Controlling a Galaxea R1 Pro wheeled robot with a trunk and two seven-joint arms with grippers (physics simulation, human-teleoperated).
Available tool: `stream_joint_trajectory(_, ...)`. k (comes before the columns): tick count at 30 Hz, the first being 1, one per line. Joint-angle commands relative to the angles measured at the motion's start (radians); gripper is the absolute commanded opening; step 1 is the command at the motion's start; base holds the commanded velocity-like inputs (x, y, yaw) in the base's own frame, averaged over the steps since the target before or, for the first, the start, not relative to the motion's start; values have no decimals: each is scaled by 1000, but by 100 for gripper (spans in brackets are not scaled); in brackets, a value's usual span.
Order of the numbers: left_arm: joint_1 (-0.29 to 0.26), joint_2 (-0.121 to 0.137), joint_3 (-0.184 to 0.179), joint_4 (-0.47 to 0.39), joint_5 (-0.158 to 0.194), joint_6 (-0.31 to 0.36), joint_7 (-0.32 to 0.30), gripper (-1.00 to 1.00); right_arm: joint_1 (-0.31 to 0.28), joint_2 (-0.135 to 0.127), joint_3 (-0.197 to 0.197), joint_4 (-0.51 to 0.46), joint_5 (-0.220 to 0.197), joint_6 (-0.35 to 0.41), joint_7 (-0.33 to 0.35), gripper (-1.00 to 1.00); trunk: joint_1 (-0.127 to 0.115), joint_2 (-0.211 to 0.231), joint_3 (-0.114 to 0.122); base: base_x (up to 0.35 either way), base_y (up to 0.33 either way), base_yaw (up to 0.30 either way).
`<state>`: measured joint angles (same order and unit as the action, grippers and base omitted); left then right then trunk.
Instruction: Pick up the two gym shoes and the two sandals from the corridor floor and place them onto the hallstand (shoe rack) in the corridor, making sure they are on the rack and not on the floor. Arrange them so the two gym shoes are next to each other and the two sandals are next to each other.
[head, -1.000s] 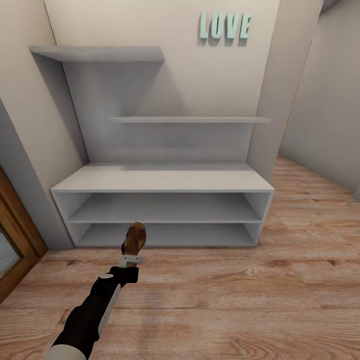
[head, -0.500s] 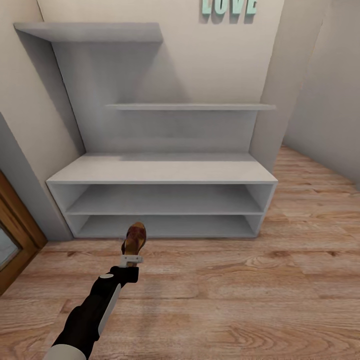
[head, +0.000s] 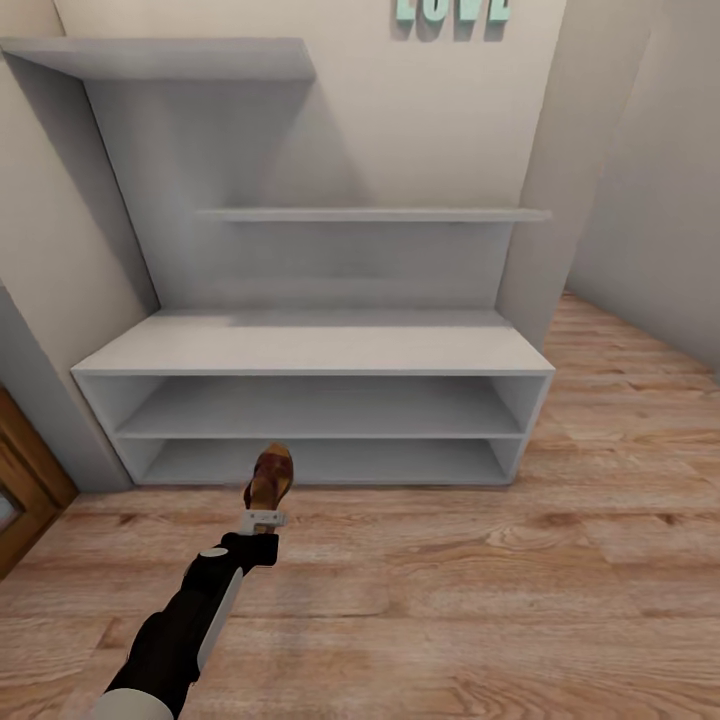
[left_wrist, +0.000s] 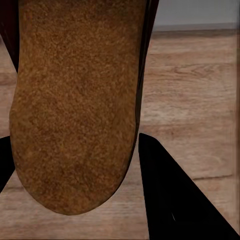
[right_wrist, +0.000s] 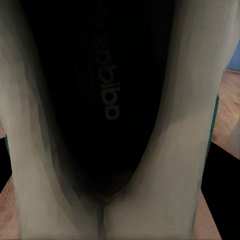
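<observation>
Reading "LOVE" (head: 452, 8) (cropped), wall above hallstand (head: 310, 350).

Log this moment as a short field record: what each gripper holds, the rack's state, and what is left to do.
left gripper: shut on a sandal, held up in front of the rack's lower tier
right gripper: holding a gym shoe, seen close up from the right wrist camera
hallstand: top and both open shelves bare
floor: no shoes on the visible planks
stage: sandal not yet set on the rack
wall: teal letters above the shelves
</observation>
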<state>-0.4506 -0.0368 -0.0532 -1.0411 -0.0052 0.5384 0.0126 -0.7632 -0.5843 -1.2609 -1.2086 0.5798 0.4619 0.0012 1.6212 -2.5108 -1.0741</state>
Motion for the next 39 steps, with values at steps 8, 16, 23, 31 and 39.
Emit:
stream_joint_trajectory(8, 0, 0, 0, -2, -4, 6, -2, -100, -1, 0, 0, 0, 5, 4, 0, -100, 0, 0, -1, 241, -169, 0)
stream_joint_trajectory(16, 0, 0, 0, -2, -4, 6, -2, -100, -1, 0, 0, 0, 5, 4, 0, -100, 0, 0, -1, 243, 40, 0)
stream_joint_trajectory(23, -1, 0, 0, -2, -4, 6, -2, -100, -1, 0, 0, 0, 5, 4, 0, -100, 0, 0, -1, 259, 203, 0)
stream_joint_trajectory(31, 0, 0, 0, -2, -4, 6, -2, -100, -1, 0, 0, 0, 5, 3, 0, -100, 0, 0, -1, 77, 175, 0)
stream_joint_trajectory(39, 0, 0, 0, -2, -4, 6, -2, -100, -1, 0, 0, 0, 5, 3, 0, -100, 0, 0, -1, 45, 142, 0)
